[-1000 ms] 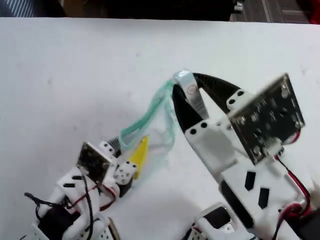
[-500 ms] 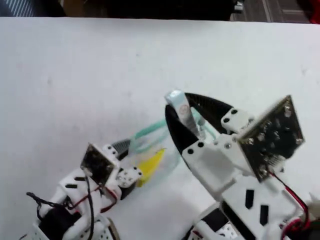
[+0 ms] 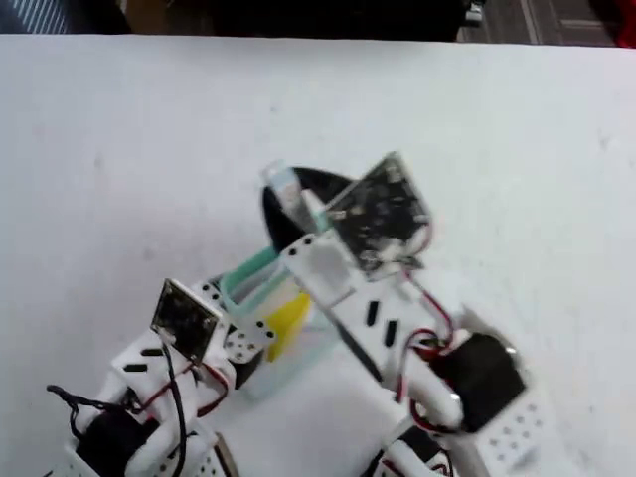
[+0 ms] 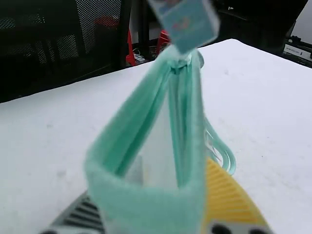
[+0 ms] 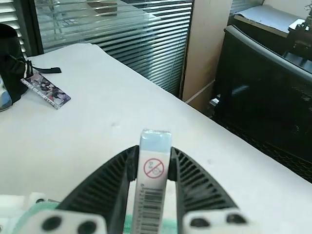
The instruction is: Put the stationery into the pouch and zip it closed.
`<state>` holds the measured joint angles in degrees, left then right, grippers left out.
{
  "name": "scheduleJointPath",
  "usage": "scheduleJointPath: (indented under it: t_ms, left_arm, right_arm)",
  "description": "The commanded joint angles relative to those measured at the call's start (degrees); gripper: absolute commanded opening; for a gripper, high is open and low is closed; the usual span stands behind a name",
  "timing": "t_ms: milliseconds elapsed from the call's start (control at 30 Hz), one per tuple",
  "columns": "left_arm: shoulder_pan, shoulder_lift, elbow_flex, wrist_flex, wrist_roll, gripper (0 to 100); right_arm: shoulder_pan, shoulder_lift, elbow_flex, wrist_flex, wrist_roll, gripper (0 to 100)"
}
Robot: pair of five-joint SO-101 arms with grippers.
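**High view:** On the white table, the left gripper clamps the near end of the clear, teal-rimmed pouch between its grey and yellow fingers. The right gripper sits over the pouch's far end, its black fingers pinching a white-and-blue stationery block.

**Left wrist view:** The pouch rises away from the left gripper with its mouth gaping. Its rim is looped between the grey finger and the yellow finger. The stationery block hangs at the pouch's far end, and it cannot be told whether the two touch.

**Right wrist view:** The right gripper presses both black fingers against the sides of the stationery block, whose blue end pokes out past the fingertips. The pouch's teal rim shows just beneath the gripper. A printed card lies on the table, well beyond the pouch.
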<state>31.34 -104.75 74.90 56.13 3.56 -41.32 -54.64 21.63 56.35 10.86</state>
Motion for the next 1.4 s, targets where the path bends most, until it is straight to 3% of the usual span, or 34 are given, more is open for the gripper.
scheduleJointPath:
  t_ms: [0,333,567,667,800,967,1100,1367]
  left_arm:
    - [-0.66,0.04,-0.88,-0.09,-0.09,20]
    - [-0.57,0.04,-0.79,-0.09,-0.09,20]
    - [-0.66,0.04,-0.79,0.00,-0.09,20]
    - [-0.84,0.04,-0.79,0.00,-0.09,20]
    - [-0.84,0.04,-0.79,-0.09,-0.09,20]
    - [-0.84,0.04,-0.79,-0.09,-0.09,20]
    - [-0.84,0.04,-0.79,-0.09,-0.09,20]
    - [-0.84,0.04,-0.70,0.35,0.00,19]
  right_arm:
    - [-3.03,-1.63,2.73,-3.91,-0.44,1.7]
    - [-3.65,-5.67,7.38,-3.12,-0.35,1.7]
    - [-4.62,-6.02,21.01,-21.85,-0.35,1.7]
    - [-4.79,-6.20,23.38,-23.96,-0.35,1.7]
    - [-4.70,-9.63,21.27,-15.69,1.14,1.6]
    - [-4.53,-14.99,15.12,-0.40,13.10,7.5]
    - [-2.33,-15.69,9.14,6.55,9.76,22.4]
    - [2.51,-12.70,-5.10,13.32,8.97,20.6]
